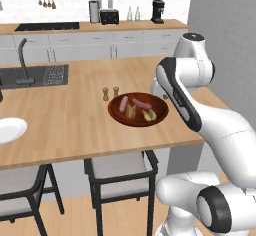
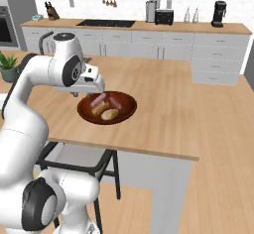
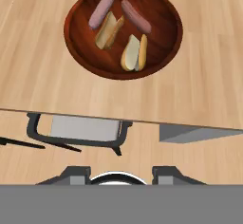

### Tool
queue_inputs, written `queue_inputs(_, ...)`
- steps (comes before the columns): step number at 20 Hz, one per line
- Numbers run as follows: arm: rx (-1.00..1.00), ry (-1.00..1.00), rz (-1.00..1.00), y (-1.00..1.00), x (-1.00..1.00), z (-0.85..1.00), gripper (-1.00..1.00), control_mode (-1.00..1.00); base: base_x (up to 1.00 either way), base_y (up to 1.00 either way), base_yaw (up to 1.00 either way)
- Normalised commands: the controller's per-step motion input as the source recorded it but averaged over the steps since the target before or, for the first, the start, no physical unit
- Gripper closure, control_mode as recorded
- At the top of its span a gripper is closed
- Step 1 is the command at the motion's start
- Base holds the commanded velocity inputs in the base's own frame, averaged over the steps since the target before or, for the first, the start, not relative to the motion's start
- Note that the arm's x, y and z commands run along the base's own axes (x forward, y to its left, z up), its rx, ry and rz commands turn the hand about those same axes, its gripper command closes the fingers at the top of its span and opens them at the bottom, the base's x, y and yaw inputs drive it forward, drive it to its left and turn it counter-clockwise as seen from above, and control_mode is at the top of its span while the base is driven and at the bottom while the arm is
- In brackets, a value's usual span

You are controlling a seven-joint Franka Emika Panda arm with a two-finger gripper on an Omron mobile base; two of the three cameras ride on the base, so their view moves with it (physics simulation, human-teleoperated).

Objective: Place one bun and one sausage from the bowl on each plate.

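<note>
The reddish-brown bowl [image 3: 156, 52] [image 1: 116, 111] [image 2: 128, 110] sits near the island counter's front edge. In it lie two pink sausages [image 3: 101, 8] [image 3: 136, 16] and two split tan buns [image 3: 109, 31] [image 3: 134, 53]. My gripper [image 3: 121, 174] hangs well above the counter on the bowl's near side, open, with its fingertips [image 3: 76, 173] wide apart and nothing between them. In the right base view the hand [image 2: 93, 83] floats above the bowl's left rim. A white plate [image 1: 7, 129] rests at the counter's far left. The pale blue plate is out of view.
Two small brown shakers [image 1: 105, 94] [image 1: 116, 91] stand just behind the bowl. A sink with a faucet [image 1: 24, 70] is set into the counter's left. Dark-framed stools [image 1: 122, 172] [image 3: 80, 133] are tucked under the front edge. A plant [image 2: 9, 65] stands at the left.
</note>
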Motion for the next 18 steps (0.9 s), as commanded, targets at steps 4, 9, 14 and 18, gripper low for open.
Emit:
queue_inputs(4,0.0,0.1,-0.03,-0.13,0.08,-0.25,-1.0,-1.0,0.0,0.0,0.0)
queue_inputs(9,0.0,0.05,-0.17,0.05,0.81,-0.65,-1.0,-1.0,0.0,0.0,0.0)
queue_inputs(14,-0.01,0.2,-0.1,0.06,0.97,-0.61,-1.0,-1.0,0.0,0.0,0.0)
queue_inputs(18,0.0,0.07,0.0,-0.09,0.17,-0.25,-1.0,-1.0,0.0,0.0,0.0)
